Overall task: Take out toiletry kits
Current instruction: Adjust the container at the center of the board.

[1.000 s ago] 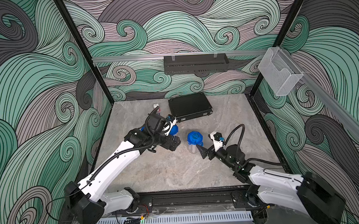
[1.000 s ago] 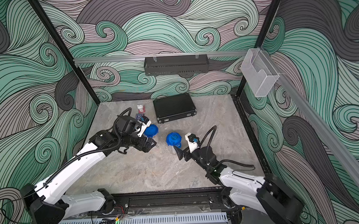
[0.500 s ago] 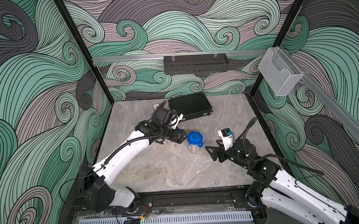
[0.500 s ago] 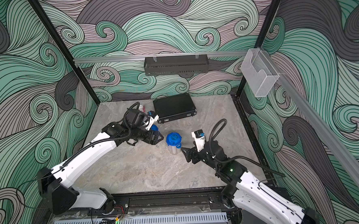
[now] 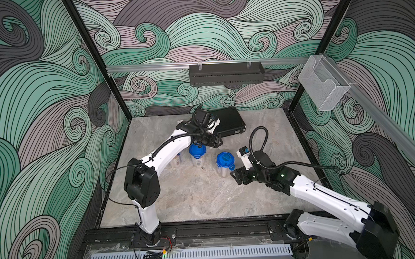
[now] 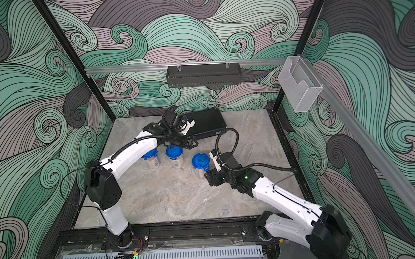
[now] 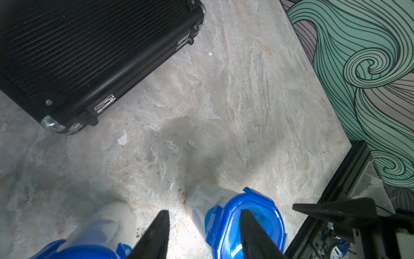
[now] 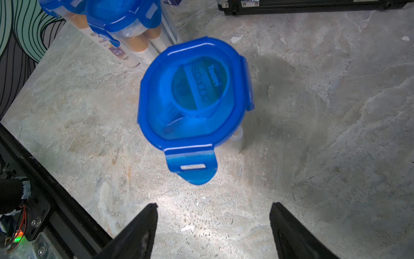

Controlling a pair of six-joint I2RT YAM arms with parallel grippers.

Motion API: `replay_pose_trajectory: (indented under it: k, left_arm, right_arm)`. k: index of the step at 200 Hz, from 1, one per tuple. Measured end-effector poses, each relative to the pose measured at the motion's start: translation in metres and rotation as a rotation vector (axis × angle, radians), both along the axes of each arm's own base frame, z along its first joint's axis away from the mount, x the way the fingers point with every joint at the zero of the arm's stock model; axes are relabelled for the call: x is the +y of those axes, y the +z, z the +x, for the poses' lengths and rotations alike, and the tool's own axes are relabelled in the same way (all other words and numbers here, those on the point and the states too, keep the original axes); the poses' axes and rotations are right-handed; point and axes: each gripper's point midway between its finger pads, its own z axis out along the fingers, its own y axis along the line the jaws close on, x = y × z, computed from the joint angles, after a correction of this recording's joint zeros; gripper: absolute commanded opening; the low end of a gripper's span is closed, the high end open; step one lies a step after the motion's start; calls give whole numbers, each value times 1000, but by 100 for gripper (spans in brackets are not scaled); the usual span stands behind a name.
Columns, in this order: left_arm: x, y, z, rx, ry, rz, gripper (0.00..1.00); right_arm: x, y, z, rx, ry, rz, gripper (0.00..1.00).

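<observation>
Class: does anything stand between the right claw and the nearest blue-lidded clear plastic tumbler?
Nothing visible does: only bare grey marble tabletop lies between the open right claw and the blue-lidded clear plastic tumbler.

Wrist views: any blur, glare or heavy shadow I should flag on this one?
Left wrist view: the lidded tumbler near the lens is soft, the briefcase sharp, a dark shadow on the table. Right wrist view: the blue lid is slightly blurred; a bright patch glares on the table nearby.
</observation>
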Motion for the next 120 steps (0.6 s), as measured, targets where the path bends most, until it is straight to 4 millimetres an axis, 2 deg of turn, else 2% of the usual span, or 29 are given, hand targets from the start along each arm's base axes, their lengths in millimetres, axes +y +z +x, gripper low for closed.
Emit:
replay_pose_trajectory:
  k: [48, 92, 120]
  left_arm:
    - [-5, -13, -3, 68, -16, -14, 47]
    - [-7, -14, -10, 103, -26, -29, 47]
    - [-3, -31, -22, 156, -24, -18, 47]
  right_arm:
    - [4, -10, 13, 20, -20, -45, 78]
    - [-10, -16, 27, 29, -73, -70, 78]
    - [-22, -15, 43, 33, -118, -70, 78]
